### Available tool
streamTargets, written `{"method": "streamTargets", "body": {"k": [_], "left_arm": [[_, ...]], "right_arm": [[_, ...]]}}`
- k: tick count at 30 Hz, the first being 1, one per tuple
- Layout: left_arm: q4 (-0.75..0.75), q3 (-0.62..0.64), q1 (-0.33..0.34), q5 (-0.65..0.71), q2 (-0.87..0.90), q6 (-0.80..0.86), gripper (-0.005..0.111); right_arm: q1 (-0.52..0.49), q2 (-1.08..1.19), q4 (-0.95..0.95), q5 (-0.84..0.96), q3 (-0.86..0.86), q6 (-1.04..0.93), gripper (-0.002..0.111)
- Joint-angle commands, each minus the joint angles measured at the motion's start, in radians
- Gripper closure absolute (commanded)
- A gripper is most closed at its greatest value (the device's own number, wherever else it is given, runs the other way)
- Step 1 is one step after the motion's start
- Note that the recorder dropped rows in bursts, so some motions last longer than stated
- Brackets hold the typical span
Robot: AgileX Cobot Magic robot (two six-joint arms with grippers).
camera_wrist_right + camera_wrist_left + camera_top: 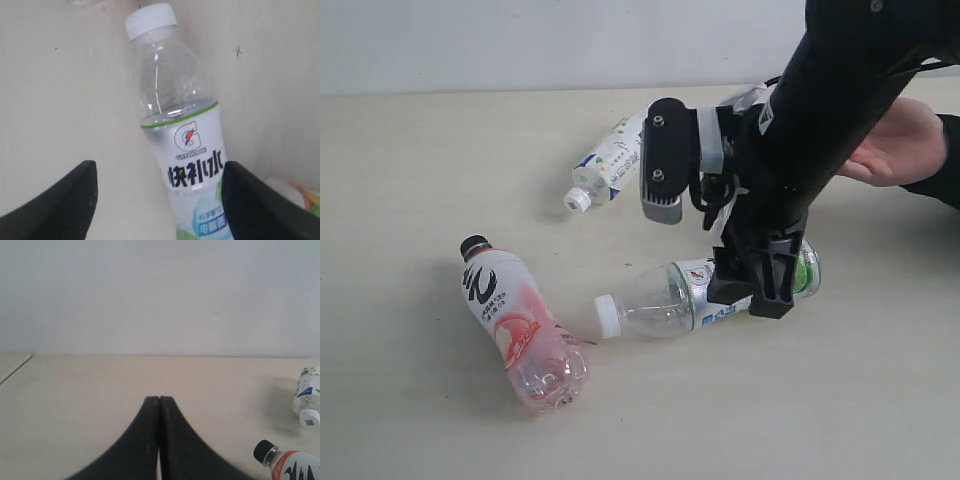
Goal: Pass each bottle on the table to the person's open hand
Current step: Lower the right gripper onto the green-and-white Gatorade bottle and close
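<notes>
The right gripper moves spread above the green-labelled bottle lying lower centre on the table, apparently poised to lift it toward the open hand upper right; the left gripper idles, pressed together

Pink bottle, green bottle, white bottle (all toppled) on table.

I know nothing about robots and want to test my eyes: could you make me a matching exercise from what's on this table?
Things:
1 pink bottle
2 green-label bottle
3 left gripper
4 person's hand

States:
A shut
B black cap
C held open, empty
D beneath the open right gripper

Pairs: 1-B; 2-D; 3-A; 4-C
</notes>
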Motion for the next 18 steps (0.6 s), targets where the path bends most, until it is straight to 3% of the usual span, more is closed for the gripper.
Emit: {"method": "streamTargets", "body": {"k": [1,5,12,18], "left_arm": [[0.001,0.000,0.001,-0.002,-0.007,-0.002,0.107],[0.001,0.000,0.001,-0.002,-0.007,-0.002,0.107],[0.001,0.000,0.001,-0.002,-0.007,-0.002,0.107],[0.001,0.000,0.001,-0.002,-0.007,-0.002,0.107]], "right_arm": [[0.025,0.043,-0.019,-0.068,-0.010,-0.109,0.040],[0.032,0.080,-0.035,-0.124,-0.010,-0.113,0.033],[0.032,0.153,-0.087,-0.131,-0.010,-0.115,0.032],[0.032,0.207,-0.089,-0.199,-0.010,-0.115,0.023]]}}
